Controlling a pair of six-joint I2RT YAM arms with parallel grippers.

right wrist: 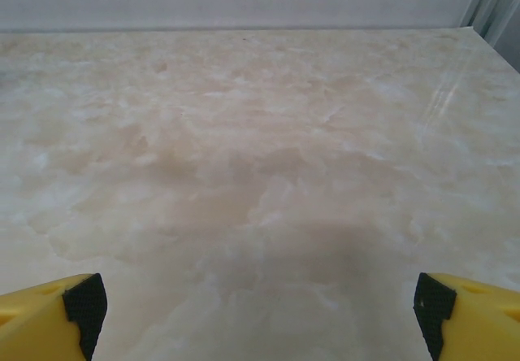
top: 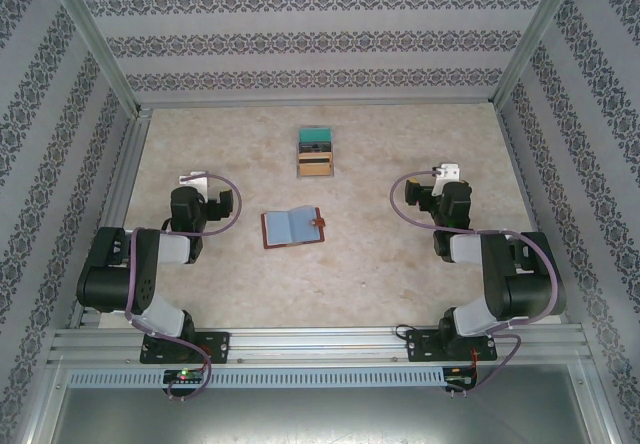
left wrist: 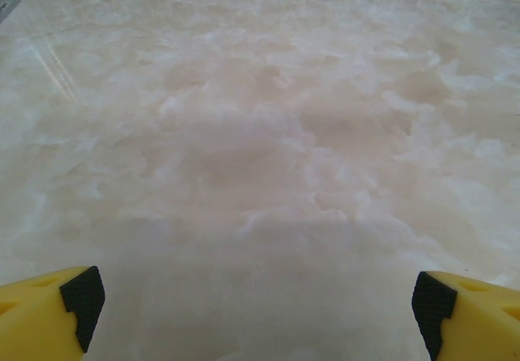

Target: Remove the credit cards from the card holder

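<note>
The card holder [top: 293,227] lies open on the table's middle, brown leather with blue-grey sleeve pages up and its snap tab to the right. The credit cards cannot be made out apart from the sleeves. My left gripper [top: 192,179] hovers to the left of the holder, well apart from it. My right gripper [top: 447,172] is off to the holder's right, also apart. In the left wrist view the left gripper [left wrist: 258,300] is open, its yellow fingers [left wrist: 49,316] wide over bare table. In the right wrist view the right gripper [right wrist: 258,304] is open the same way.
A small stepped stack with a teal top [top: 315,152] stands behind the holder, towards the back wall. Patterned walls and metal posts close in the marble tabletop [top: 230,284] on three sides. The arm bases sit on the rail [top: 320,344] at the near edge.
</note>
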